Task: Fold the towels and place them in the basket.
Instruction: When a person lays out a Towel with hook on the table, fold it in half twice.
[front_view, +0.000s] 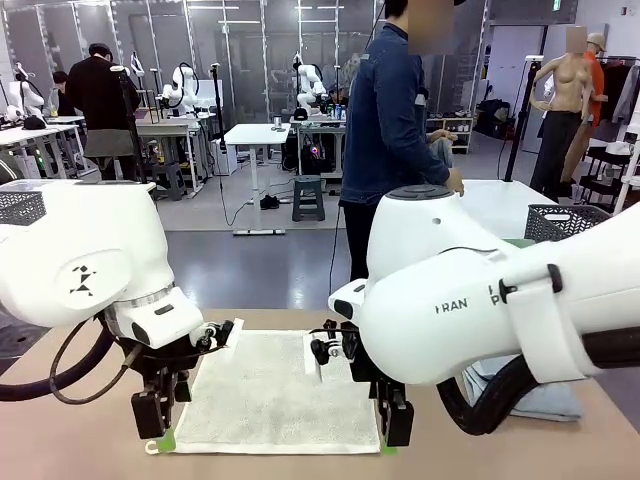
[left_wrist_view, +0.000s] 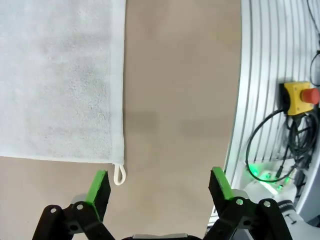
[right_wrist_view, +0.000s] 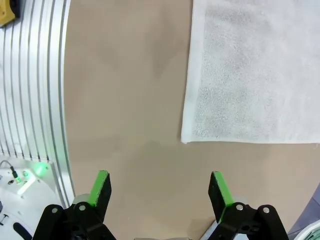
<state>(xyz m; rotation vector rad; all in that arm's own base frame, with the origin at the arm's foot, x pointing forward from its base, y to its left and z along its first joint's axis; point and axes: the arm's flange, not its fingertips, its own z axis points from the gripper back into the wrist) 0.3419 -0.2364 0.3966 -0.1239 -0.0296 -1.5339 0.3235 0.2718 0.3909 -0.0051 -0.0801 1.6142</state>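
Note:
A cream-white towel (front_view: 270, 390) lies spread flat on the table between my two arms. My left gripper (front_view: 155, 420) hangs open over its near left corner. In the left wrist view the towel (left_wrist_view: 60, 80) lies up and left of the open gripper (left_wrist_view: 159, 187), and its cord loop (left_wrist_view: 119, 175) sits just beside the left green pad. My right gripper (front_view: 393, 425) stands open at the near right corner; in the right wrist view the towel's corner (right_wrist_view: 255, 70) lies up and right of the gripper (right_wrist_view: 160, 189). A blue-grey towel (front_view: 545, 400) lies partly under my right arm. The dark mesh basket (front_view: 565, 220) shows behind that arm.
A person (front_view: 390, 130) stands at the far side of the table. Another dark mesh basket (front_view: 20, 207) shows at the far left. The ribbed metal table edge (left_wrist_view: 265, 100) with a yellow emergency-stop box (left_wrist_view: 300, 97) and cables lies close to my left gripper.

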